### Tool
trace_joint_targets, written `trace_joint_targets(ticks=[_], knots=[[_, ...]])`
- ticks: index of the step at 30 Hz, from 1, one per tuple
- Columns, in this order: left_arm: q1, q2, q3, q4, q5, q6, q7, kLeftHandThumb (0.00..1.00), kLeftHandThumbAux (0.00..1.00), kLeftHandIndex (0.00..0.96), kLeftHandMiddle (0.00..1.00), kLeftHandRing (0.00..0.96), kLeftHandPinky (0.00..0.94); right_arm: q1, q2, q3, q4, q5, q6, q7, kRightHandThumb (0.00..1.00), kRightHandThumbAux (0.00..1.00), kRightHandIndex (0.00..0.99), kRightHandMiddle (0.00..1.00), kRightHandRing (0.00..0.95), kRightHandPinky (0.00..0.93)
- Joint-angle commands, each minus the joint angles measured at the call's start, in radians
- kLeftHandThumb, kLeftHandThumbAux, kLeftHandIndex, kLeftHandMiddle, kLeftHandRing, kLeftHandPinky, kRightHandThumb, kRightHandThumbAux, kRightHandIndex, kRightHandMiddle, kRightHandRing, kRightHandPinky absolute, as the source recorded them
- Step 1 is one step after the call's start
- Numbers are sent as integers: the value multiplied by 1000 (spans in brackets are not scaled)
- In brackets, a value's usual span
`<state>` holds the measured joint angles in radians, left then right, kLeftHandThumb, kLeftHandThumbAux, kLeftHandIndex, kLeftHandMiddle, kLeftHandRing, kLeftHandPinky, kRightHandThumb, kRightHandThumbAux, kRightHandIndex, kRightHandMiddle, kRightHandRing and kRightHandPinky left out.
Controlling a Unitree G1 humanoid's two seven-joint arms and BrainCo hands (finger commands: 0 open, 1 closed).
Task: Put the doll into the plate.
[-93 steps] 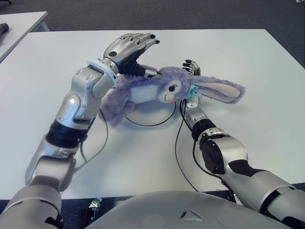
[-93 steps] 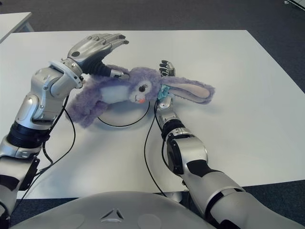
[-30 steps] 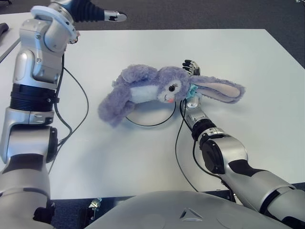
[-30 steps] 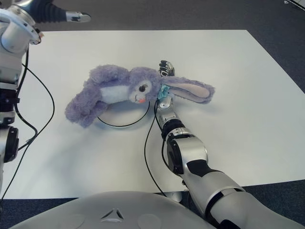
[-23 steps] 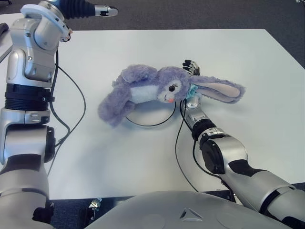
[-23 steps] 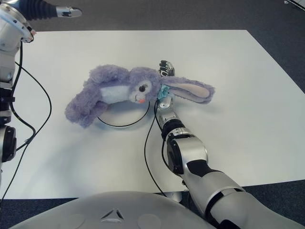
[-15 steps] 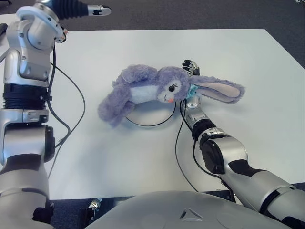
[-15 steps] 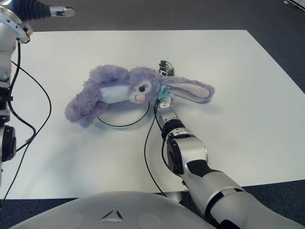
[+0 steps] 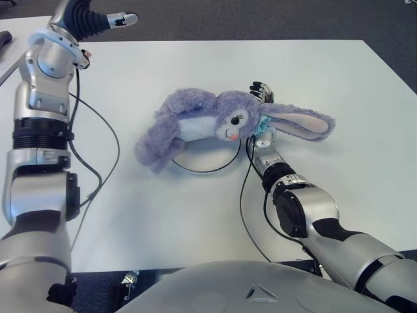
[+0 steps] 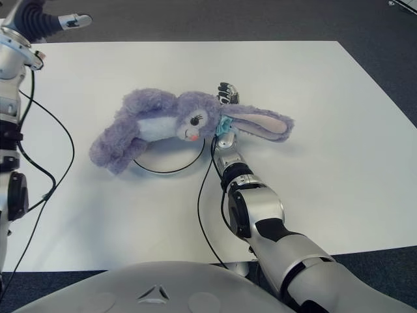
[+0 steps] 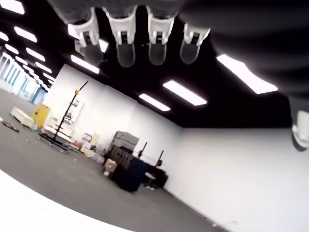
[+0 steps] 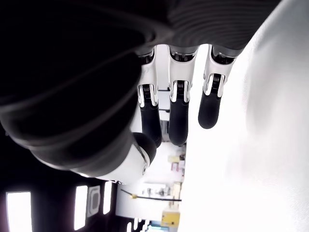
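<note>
A purple bunny doll (image 9: pixel 208 122) lies on its side across a white plate with a black rim (image 9: pixel 199 171), covering most of it; its long ear stretches to the right. My left hand (image 9: pixel 91 18) is raised above the table's far left corner, well away from the doll. In the left wrist view its fingers (image 11: pixel 126 48) are stretched out and hold nothing. My right hand (image 9: pixel 260 92) shows just right of the plate, mostly hidden under the doll's ear, with its fingers (image 12: pixel 176 113) extended along the white table (image 9: pixel 313 72).
Black cables (image 9: pixel 242 202) run along both arms across the table. A second white table (image 9: pixel 29 31) stands at the far left with a dark object (image 9: pixel 4 39) on it. Dark carpet lies beyond the table's far edge.
My left hand has lifted off the doll and swung up to the far left corner, drifting a little further left lately. The doll and right hand have not moved.
</note>
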<state>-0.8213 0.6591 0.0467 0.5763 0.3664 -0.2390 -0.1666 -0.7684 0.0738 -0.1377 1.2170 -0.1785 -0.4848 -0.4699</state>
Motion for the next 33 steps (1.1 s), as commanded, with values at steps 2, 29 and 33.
trace_joint_targets(ticks=[2,29,33], knots=[[45,-161,47,168,-148,-25,42,0,405,0,12,0,0,224,82,-16,148,18,119,6,615,906,240,288,261,237],[-4,-284,147,523,-382,-81,-22,0,444,0,0,0,0,217,78,-20,147,21,124,-1,618,899,242,284,266,252],[-3,-300,152,545,-393,-90,-22,0,452,0,0,0,0,218,77,-18,147,19,122,-5,612,902,243,284,267,249]])
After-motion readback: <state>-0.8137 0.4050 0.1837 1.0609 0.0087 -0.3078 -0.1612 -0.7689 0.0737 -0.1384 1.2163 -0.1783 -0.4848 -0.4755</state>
